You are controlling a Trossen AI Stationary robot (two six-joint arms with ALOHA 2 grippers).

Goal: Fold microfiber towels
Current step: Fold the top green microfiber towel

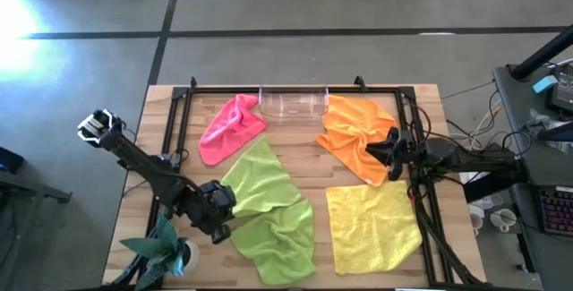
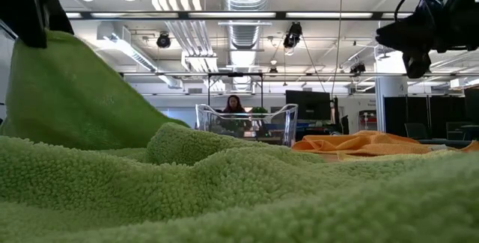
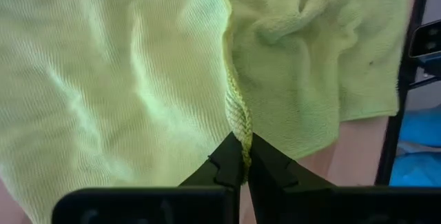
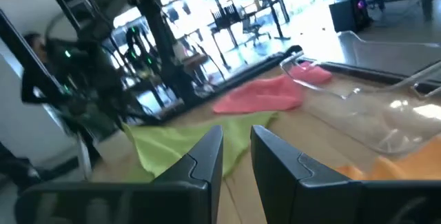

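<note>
Two lime green towels [image 1: 269,206] lie overlapped toward the table's [image 1: 304,170] near-left corner, and the left gripper [image 3: 242,156] is clenched on one's hem, so a fold looks begun; next that edge wants carrying across. The left wrist and low views show the pinch; the right gripper [image 4: 236,148] hovers parted above the orange towel [image 1: 354,130], apparently empty.

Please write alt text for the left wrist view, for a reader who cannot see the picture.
The left gripper, its two dark fingers shut, pinches the folded edge of a lime green towel. The soft cloth fills nearly the whole picture, with rumpled folds beyond the pinched edge. A strip of the wooden table shows beside the cloth.
</note>
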